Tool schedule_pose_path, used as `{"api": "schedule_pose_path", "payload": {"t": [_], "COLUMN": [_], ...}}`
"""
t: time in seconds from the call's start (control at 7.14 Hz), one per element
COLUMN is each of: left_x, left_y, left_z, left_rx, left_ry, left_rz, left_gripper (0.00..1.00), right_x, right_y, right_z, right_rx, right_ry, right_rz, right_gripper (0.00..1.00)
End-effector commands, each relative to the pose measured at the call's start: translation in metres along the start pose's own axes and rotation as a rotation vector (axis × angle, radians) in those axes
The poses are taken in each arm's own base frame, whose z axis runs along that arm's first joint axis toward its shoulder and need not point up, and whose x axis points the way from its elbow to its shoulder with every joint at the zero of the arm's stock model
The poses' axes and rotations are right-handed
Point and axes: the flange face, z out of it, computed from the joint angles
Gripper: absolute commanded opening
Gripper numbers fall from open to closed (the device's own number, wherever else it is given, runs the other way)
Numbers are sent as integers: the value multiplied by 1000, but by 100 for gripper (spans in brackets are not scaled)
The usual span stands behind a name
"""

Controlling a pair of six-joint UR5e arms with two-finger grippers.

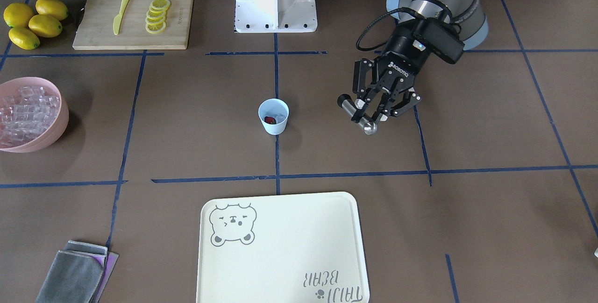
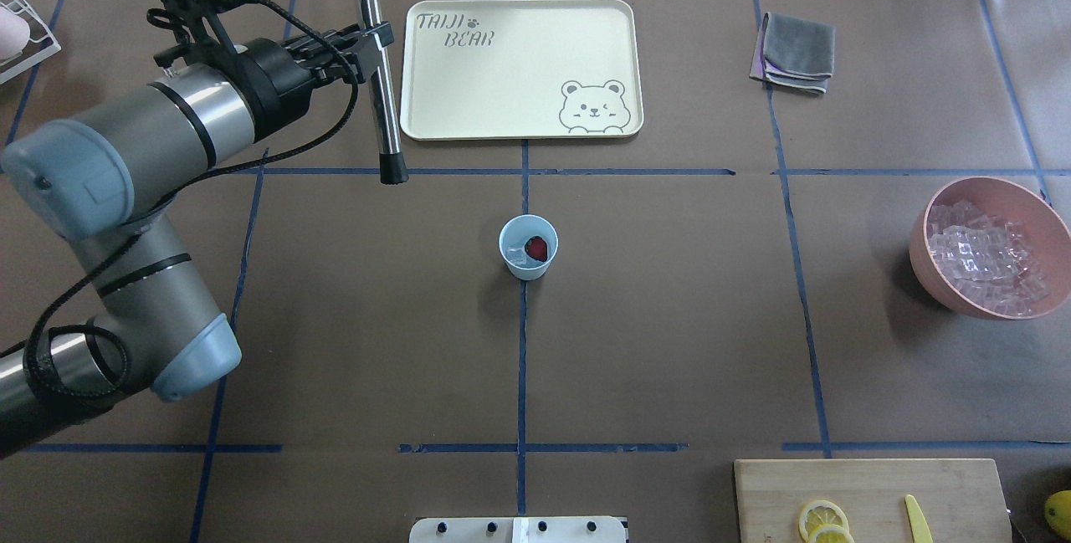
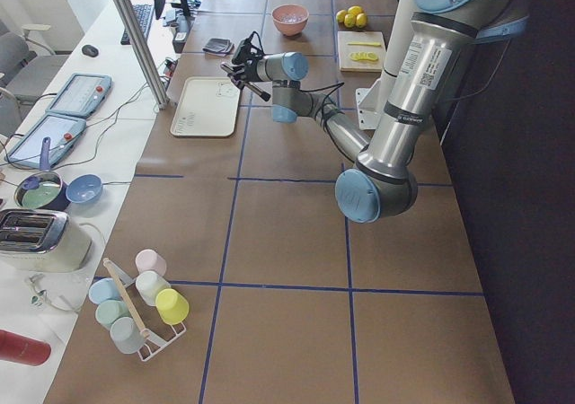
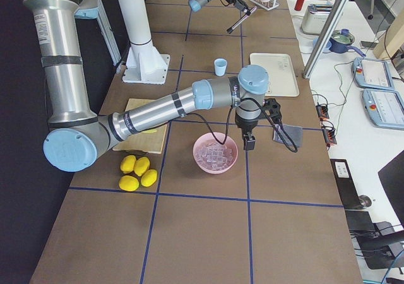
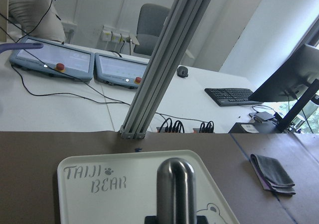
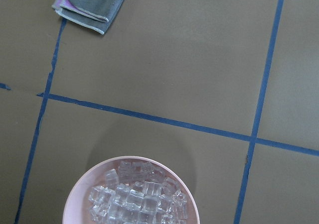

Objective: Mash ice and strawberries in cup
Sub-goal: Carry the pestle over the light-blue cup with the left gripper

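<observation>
We see the cup [image 2: 528, 247] upright on the table [image 2: 669, 342], on the blue tape line at mid-table and well apart from both arms. It is small, pale blue, tapered, with no handle and an open top. Inside sits one dark red strawberry piece [image 2: 540, 248] on the robot's right side of the cup. Clear, glassy ice [image 2: 516, 253] lies just beside it, but it is too small for us to count the cubes. The front view shows the same: the strawberry piece [image 1: 269, 119] and ice [image 1: 279, 117] sit low in the cup [image 1: 273, 123].

The left gripper [image 2: 375, 39] is clenched on a metal rod [image 2: 382, 99] with a black end cap. It holds the rod in the air beside the tray [image 2: 519, 120].

The right gripper [image 4: 248, 140] shows only in the right side view, over the rim of the pink bowl [image 4: 231, 164], and its fingers are wide open. Its wrist view looks down on the pink bowl [image 6: 75, 194], which is full of ice cubes [image 6: 139, 196], with a grey cloth [image 6: 89, 2] further off.
</observation>
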Motion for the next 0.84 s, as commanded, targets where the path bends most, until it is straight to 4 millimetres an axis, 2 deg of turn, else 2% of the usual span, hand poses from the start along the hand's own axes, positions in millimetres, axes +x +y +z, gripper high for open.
{"api": "schedule_pose_path", "payload": {"t": [0.0, 0.28, 0.56, 0.7], "left_x": [30, 58, 63, 77], "left_y": [54, 68, 63, 77], "left_z": [-7, -28, -40, -45], "left_rx": [118, 272, 353, 347], "left_ry": [-60, -78, -88, -69], "left_rz": [6, 15, 75, 84], "left_gripper": [0, 0, 0, 0], "right_x": [1, -1, -1, -1], "right_y": [0, -1, 0, 0], "right_z": [0, -1, -1, -1], "right_rx": [0, 4, 2, 2], "right_ry": [0, -1, -2, -4], "right_rz": [2, -4, -2, -2], "right_gripper": [100, 100, 100, 100]}}
